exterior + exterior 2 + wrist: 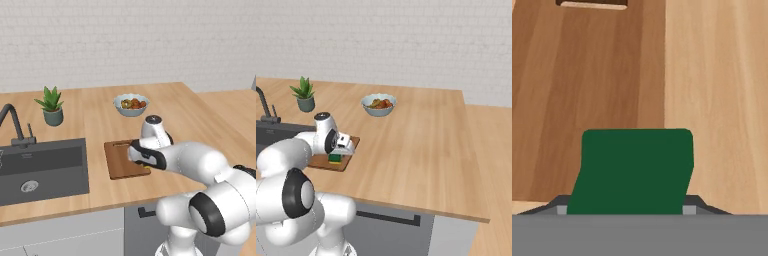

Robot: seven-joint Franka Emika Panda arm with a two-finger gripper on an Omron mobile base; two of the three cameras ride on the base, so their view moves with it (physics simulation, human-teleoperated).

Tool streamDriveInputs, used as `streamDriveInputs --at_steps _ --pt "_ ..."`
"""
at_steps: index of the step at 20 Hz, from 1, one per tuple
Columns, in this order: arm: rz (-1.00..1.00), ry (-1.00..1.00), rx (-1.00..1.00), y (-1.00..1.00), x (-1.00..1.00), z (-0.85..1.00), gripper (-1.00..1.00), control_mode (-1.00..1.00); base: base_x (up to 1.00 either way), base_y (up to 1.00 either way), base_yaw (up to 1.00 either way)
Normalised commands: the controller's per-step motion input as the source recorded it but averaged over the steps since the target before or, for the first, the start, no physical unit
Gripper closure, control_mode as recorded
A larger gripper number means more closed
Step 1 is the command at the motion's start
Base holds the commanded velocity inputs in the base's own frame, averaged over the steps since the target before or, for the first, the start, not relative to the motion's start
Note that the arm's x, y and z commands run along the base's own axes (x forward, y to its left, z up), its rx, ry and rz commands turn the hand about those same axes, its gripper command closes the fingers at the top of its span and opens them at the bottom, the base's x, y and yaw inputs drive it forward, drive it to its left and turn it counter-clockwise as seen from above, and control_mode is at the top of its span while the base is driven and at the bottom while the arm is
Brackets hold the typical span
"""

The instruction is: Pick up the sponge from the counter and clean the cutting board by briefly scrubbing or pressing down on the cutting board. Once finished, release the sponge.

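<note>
The gripper (336,156) clamps the sponge (632,170) between its 2 fingers, green side toward the camera, low over the board (118,161) near its right edge. The board lies on the counter (416,145), between sink (45,170) and bowl (131,104).

The white arm reaches forward and bends down at the wrist, so the hand points at the cutting board (120,161) below it. The gripper (336,158) hangs low over the board's near right part, its two fingers closed on the sponge (633,170), which sits between them with the green layer facing the hand camera. In the hand view the grey fingertips (689,206) show at either lower corner of the sponge, pressed against its sides.
</note>
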Motion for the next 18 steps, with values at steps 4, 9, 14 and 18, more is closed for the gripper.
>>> streamDriveInputs --at_steps 4,9,14,18 --pt "-0.01 0.0 0.02 -0.01 -0.06 -0.24 1.0 -1.0 0.0 0.0 0.0" --pt "0.0 0.01 0.01 -0.07 0.0 -0.34 1.0 -1.0 0.0 0.0 0.0" --pt "-0.02 0.0 0.04 0.0 0.0 -0.28 1.0 -1.0 0.0 0.0 0.0" --pt "0.0 0.0 0.04 0.0 0.0 -0.19 1.0 -1.0 0.0 0.0 0.0"
